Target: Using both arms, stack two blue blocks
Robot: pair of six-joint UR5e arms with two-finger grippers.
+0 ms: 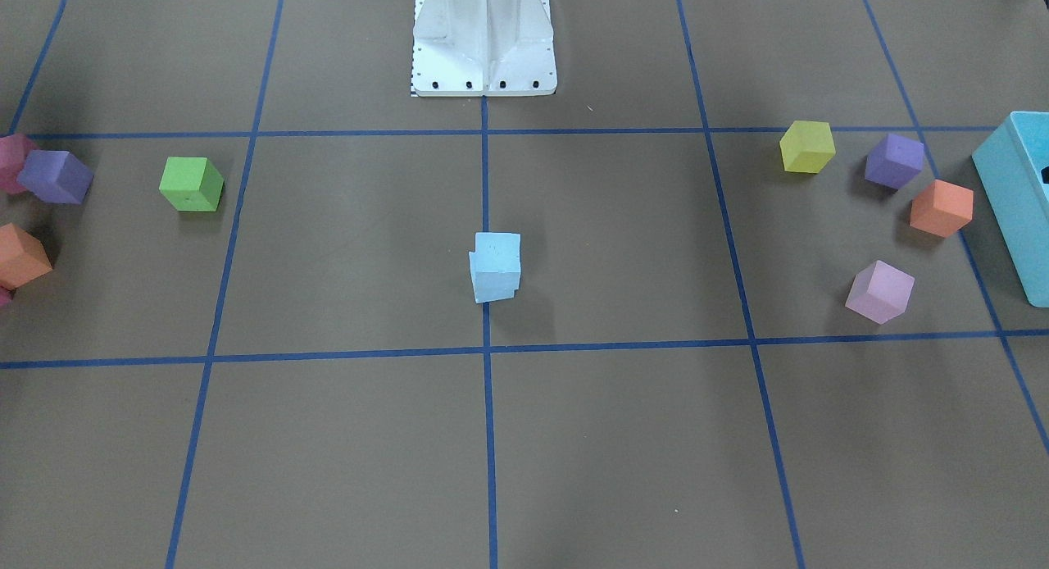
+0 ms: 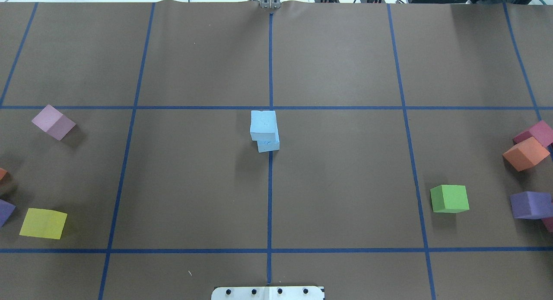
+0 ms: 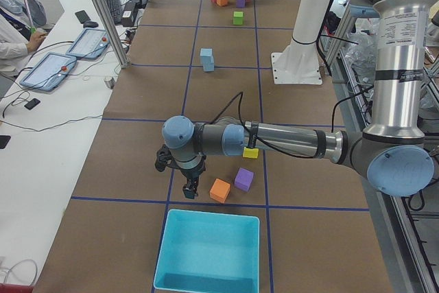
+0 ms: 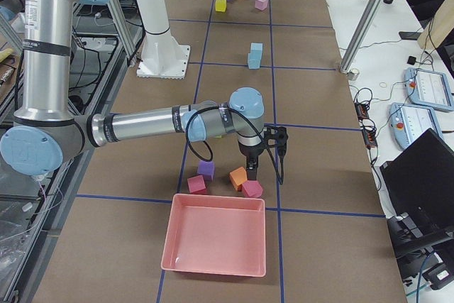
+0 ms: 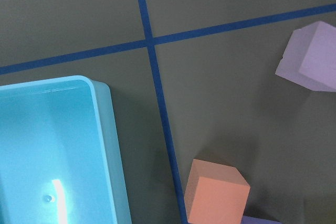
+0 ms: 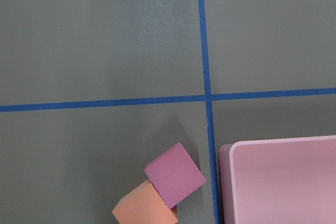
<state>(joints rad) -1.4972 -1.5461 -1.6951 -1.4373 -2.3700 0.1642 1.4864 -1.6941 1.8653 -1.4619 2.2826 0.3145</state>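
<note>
Left hand (image 3: 188, 189) hangs well apart from the stacked blue blocks (image 3: 206, 60).

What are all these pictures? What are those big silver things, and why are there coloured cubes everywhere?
Six cameras are looking at one table at the same moment. The silver things are robot arms, the left arm and the right arm. Two cameras look from the table's ends, one from above, one from across the table, and a small one rides on each wrist. On the brown table lie foam cubes, like the green cube and the yellow cube. In the middle the two blue blocks stand stacked, the top one a bit off-centre, with no arm near. A turquoise box and a pink tray sit at the ends. I cannot tell whether the left gripper or the right gripper is open.
</note>
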